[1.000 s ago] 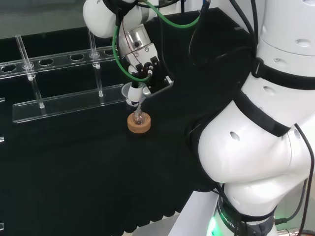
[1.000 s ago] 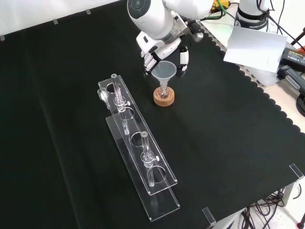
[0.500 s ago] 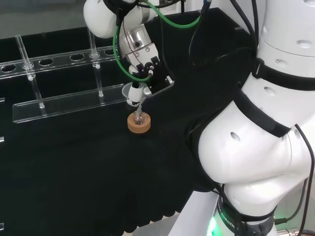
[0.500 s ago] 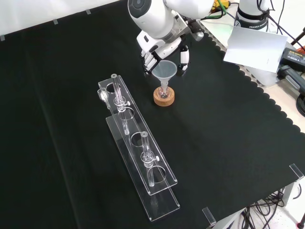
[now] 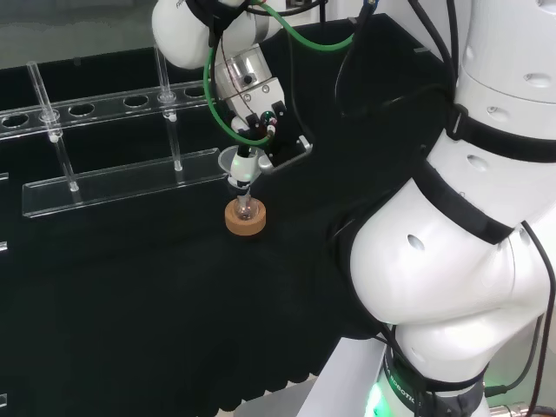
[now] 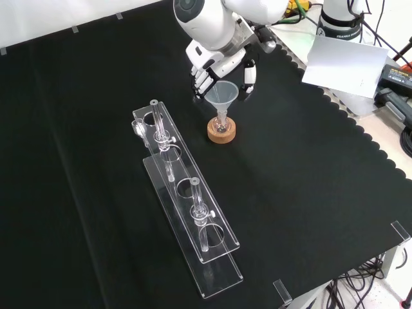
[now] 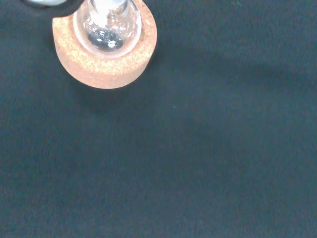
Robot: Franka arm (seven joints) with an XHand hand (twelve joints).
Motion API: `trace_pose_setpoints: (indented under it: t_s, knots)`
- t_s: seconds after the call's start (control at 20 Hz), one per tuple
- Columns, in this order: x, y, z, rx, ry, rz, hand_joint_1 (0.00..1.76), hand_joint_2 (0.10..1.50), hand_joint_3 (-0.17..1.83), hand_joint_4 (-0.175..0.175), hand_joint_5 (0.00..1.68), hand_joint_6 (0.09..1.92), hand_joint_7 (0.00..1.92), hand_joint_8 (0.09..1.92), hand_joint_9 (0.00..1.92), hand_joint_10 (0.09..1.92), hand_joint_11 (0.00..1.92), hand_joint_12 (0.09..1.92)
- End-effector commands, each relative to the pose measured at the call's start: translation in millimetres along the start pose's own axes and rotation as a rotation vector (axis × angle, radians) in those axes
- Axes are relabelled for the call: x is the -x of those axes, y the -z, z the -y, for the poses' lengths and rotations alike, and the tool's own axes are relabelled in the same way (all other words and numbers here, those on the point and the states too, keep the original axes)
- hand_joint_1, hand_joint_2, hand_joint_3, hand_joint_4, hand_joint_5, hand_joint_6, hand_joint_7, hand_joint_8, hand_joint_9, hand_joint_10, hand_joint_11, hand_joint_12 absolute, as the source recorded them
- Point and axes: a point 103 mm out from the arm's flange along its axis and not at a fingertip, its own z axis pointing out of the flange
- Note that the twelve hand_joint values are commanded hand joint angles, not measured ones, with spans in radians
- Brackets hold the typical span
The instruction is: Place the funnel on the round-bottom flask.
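A clear funnel (image 6: 221, 95) stands upright with its stem in the neck of the small round-bottom flask (image 6: 221, 124), which sits in a cork ring (image 6: 221, 133). The hand (image 6: 217, 63) hovers just above and behind the funnel's rim, with fingers (image 6: 201, 80) on one side and the thumb (image 6: 248, 74) on the other, spread and seemingly clear of the rim. In the head view the hand (image 5: 261, 130) is over the funnel (image 5: 233, 162) and cork ring (image 5: 245, 218). The wrist view looks down on the flask bulb (image 7: 107, 25) in its cork ring (image 7: 101, 62).
A long clear rack (image 6: 187, 199) with upright glass tubes lies left of the flask in the front view, and behind it in the head view (image 5: 113, 178). The arm's white links (image 5: 460, 217) stand at the head view's right. Paper (image 6: 344, 61) lies beyond the cloth's scalloped edge.
The hand has moved slightly to the right in the head view. Funnel, flask and cork ring have stayed put.
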Motion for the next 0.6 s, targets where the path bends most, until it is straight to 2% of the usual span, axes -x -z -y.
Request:
trace_pose_setpoints:
  t_s: [0.05, 0.3, 0.6]
  knots:
    - [3.7, -1.3, 0.7, -0.004, 0.019, -0.013, 0.67, 0.62, 0.5, -0.046, 0.27, 0.12, 0.1, 0.69, 0.46, 0.68, 0.41, 1.33]
    - [2.8, -0.1, 3.8, 0.029, 0.04, -0.018, 0.61, 0.61, 0.46, -0.044, 0.23, 0.09, 0.05, 0.67, 0.42, 0.69, 0.38, 1.34]
    - [3.4, 4.3, 10.7, 0.122, 0.052, -0.026, 0.52, 0.6, 0.33, -0.037, 0.19, 0.09, 0.0, 0.61, 0.32, 0.73, 0.33, 1.37]
